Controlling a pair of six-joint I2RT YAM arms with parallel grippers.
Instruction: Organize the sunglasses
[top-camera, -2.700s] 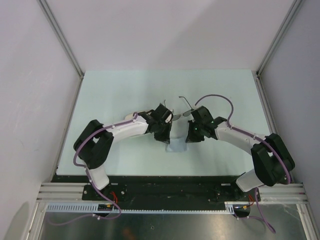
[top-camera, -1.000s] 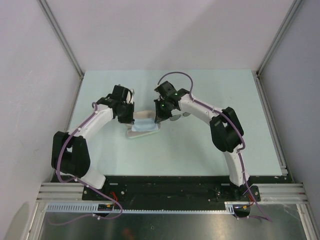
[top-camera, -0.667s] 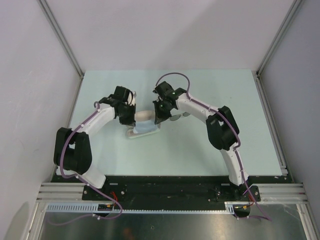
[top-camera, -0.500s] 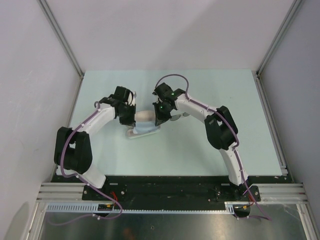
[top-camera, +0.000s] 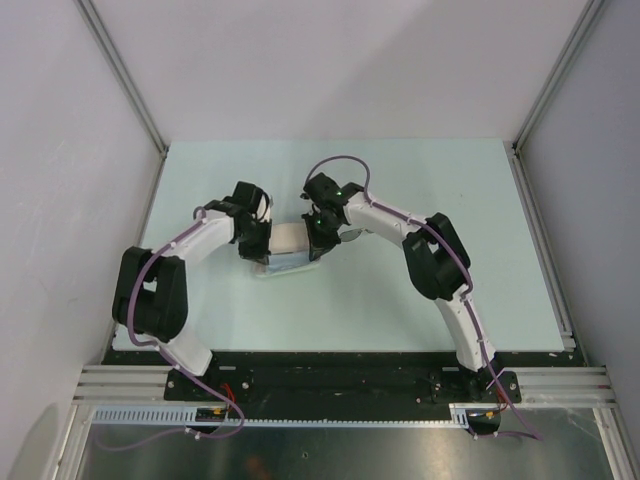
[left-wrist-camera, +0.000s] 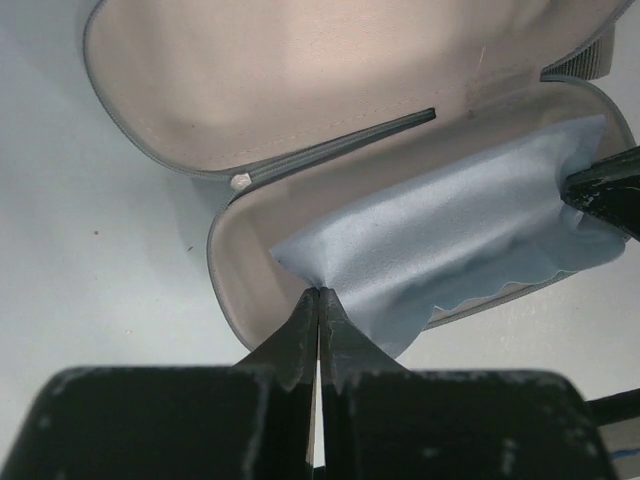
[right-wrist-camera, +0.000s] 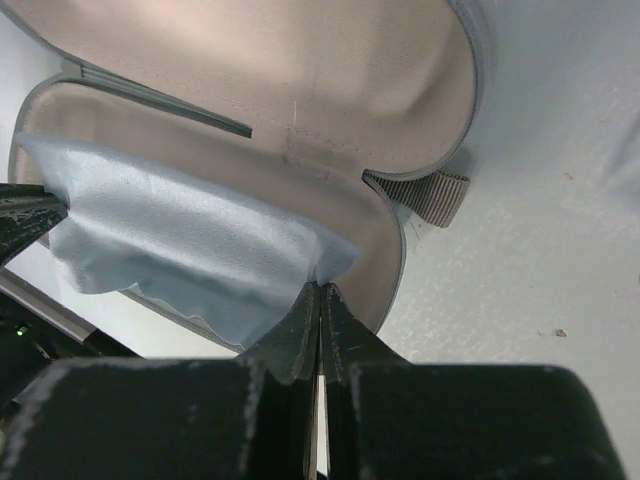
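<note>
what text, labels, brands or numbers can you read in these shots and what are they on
None. No word, label, brand or number shows on the beige case, the light-blue cloth or the table.

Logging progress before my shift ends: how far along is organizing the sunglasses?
Done: the oblong beige case lies open. In hand: left gripper and right gripper each pinch a corner of the square light-blue cloth, spread over the case's lower half. Left: dark wire-framed sunglasses not seen inside; then closing the case.
</note>
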